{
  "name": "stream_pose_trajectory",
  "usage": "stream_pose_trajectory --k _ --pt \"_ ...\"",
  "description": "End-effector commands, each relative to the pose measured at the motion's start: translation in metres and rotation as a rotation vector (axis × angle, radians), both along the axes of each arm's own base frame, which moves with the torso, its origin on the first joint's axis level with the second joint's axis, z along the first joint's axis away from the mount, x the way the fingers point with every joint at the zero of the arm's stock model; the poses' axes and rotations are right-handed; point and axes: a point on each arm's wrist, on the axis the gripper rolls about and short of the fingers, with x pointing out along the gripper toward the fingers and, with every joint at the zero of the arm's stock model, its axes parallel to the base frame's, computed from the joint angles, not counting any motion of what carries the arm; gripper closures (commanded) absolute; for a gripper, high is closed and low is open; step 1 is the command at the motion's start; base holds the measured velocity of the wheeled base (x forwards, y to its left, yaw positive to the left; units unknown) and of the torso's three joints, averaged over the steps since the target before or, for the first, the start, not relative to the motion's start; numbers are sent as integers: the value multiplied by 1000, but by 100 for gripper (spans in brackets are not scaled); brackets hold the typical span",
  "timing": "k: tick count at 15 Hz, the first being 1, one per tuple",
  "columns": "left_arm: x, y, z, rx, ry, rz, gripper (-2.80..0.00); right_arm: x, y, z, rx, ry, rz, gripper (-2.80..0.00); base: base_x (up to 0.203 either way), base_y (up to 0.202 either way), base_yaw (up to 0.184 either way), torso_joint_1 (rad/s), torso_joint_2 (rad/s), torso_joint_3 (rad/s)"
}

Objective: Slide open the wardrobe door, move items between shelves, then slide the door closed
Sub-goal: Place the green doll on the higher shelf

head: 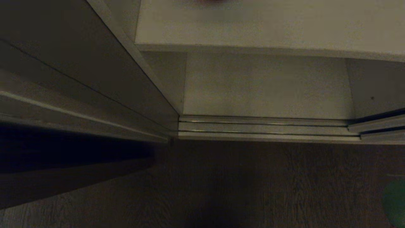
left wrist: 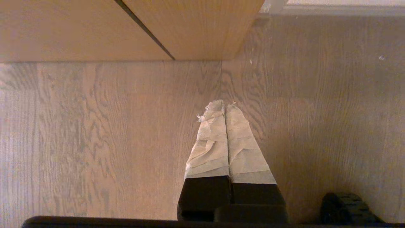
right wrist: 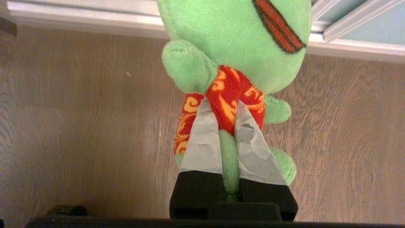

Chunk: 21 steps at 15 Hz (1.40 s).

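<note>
My right gripper (right wrist: 223,106) is shut on the green frog (right wrist: 234,28), a plush toy with a red mouth and a red patterned scarf. Its taped fingers pinch the toy's lower body, and it hangs above the wooden floor. My left gripper (left wrist: 225,106) is shut with nothing between its taped fingers, also over the floor. In the head view the wardrobe stands open: an off-white shelf (head: 269,28) lies above the bottom board (head: 269,85). The pale grey-green sliding wardrobe door (right wrist: 383,30) shows beyond the frog, and its lower frame (head: 379,123) sits on the track at the right.
The floor track (head: 269,126) runs along the wardrobe's front. Brown wooden panels (left wrist: 126,28) stand to the left of the opening, near my left gripper. Wood-grain floor (head: 253,190) lies in front. A faint green shape (head: 395,202) shows at the head view's lower right edge.
</note>
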Motion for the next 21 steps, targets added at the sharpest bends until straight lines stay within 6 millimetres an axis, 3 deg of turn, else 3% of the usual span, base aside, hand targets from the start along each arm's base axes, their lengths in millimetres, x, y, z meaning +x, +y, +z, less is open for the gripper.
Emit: stream_pose_trajectory --k 1,21 --pt "0 0 0 2 3 -1 0 0 0 0 -1 5 0 0 0 0 0 -1 -4 208" --pt "0 0 0 -41 0 19 0 0 0 0 -1 4 0 0 0 0 0 1 2 204"
